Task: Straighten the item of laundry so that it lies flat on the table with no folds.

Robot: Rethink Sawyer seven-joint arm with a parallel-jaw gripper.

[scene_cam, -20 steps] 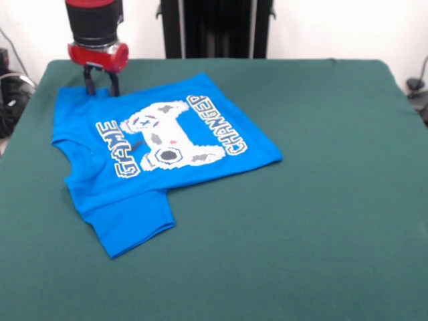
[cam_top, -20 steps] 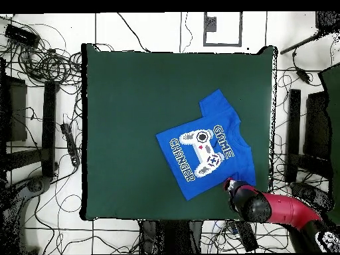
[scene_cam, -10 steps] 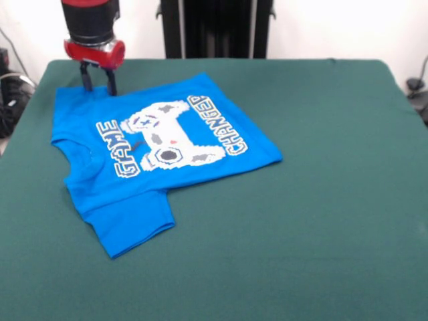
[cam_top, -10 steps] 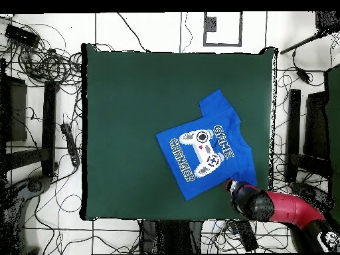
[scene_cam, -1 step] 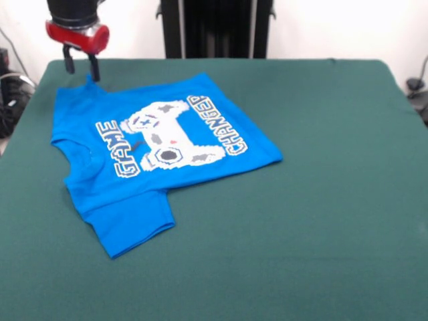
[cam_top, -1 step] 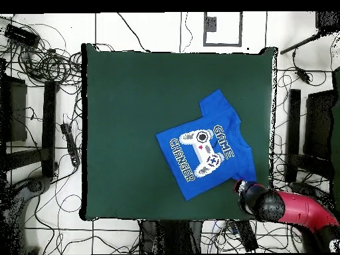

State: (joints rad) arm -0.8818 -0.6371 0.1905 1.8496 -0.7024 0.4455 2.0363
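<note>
The item of laundry (scene_cam, -1 step: 160,150), a bright blue T-shirt with a game controller print, lies print-up on the left part of the green table (scene_cam, -1 step: 321,200). Its near sleeve (scene_cam, -1 step: 130,227) spreads toward the front. The far-left corner (scene_cam, -1 step: 87,81) rises in a small peak. My gripper (scene_cam, -1 step: 81,72) hovers just above and left of that corner, open, with nothing seen between its fingers. In the overhead view the shirt (cam_top, -1 step: 206,153) lies right of the table's (cam_top, -1 step: 133,119) centre. There my gripper (cam_top, -1 step: 244,188) is at the shirt's lower right corner, near the table edge.
Cables (cam_top, -1 step: 40,60) and dark stands (cam_top, -1 step: 46,126) crowd the floor around the table. The red arm (cam_top, -1 step: 295,209) reaches in over the table's lower right corner. The shirt lies close to the table's right edge (cam_top, -1 step: 271,133) in the overhead view.
My gripper has risen and drawn back off the shirt's far-left corner toward the table's corner, staying open. The shirt has barely moved.
</note>
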